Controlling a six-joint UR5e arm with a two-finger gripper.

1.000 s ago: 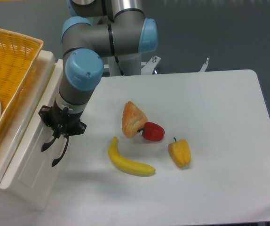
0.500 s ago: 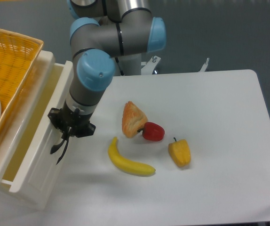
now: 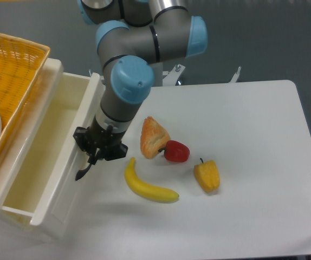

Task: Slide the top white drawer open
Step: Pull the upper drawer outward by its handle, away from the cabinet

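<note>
The glossy cream-white plastic top drawer (image 3: 41, 162) is seen pulled out at the white bench's (image 3: 242, 162) left edge. The black two-finger gripper (image 3: 85, 170) is held at its front; the fingers appear together, though whether anything is clamped cannot be told.

Grey tubular arm (image 3: 144, 43), light-blue round joint caps, black wrist collar, black two-finger gripper (image 3: 85, 170) with thin curved tips

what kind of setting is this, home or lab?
Likely a lab test bench, not a home: a robot arm mounted at a plain white table, toy-like food such as a banana, and a white drawer unit as a prop.
</note>
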